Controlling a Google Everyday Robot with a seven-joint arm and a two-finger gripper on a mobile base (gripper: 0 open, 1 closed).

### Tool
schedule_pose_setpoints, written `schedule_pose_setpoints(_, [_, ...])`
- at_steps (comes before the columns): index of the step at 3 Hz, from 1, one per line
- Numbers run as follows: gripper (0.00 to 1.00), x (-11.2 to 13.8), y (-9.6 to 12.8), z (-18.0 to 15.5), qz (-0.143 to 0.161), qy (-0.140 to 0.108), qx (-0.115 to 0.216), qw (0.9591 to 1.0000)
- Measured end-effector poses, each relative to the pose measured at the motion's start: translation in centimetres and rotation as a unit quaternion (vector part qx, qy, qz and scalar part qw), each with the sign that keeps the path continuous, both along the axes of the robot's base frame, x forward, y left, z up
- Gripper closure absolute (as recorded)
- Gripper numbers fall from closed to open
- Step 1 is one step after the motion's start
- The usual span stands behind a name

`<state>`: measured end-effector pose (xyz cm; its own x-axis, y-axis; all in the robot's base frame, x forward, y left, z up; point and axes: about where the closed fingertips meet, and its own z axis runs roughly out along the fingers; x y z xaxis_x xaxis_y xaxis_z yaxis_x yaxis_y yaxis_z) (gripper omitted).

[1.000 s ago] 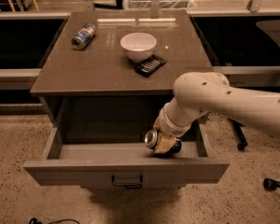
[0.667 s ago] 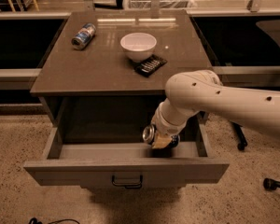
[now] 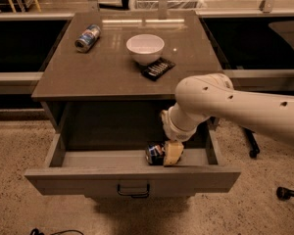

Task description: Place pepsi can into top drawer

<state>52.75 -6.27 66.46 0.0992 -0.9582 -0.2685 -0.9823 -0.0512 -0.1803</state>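
The pepsi can (image 3: 154, 153) is dark blue with a silver end and lies low inside the open top drawer (image 3: 132, 179), near its front right. The drawer is pulled out, with a flat grey front and a small dark handle (image 3: 133, 190) at its centre. My gripper (image 3: 167, 153) is down inside the drawer, right against the can on its right side. The white arm reaches in from the right.
On the cabinet top (image 3: 122, 62) lie a paler blue-and-silver can (image 3: 87, 37) on its side at the far left, a white bowl (image 3: 145, 48) in the middle, and a dark flat packet (image 3: 158, 68) beside the bowl. A chair base (image 3: 289, 193) stands at the right.
The gripper has opened and let go of the can, which now sits lower in the drawer by the front panel.
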Motion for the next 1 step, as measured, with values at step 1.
schedule_pose_setpoints(1, [0.0, 0.0, 0.0, 0.0, 0.0, 0.0, 0.0, 1.0])
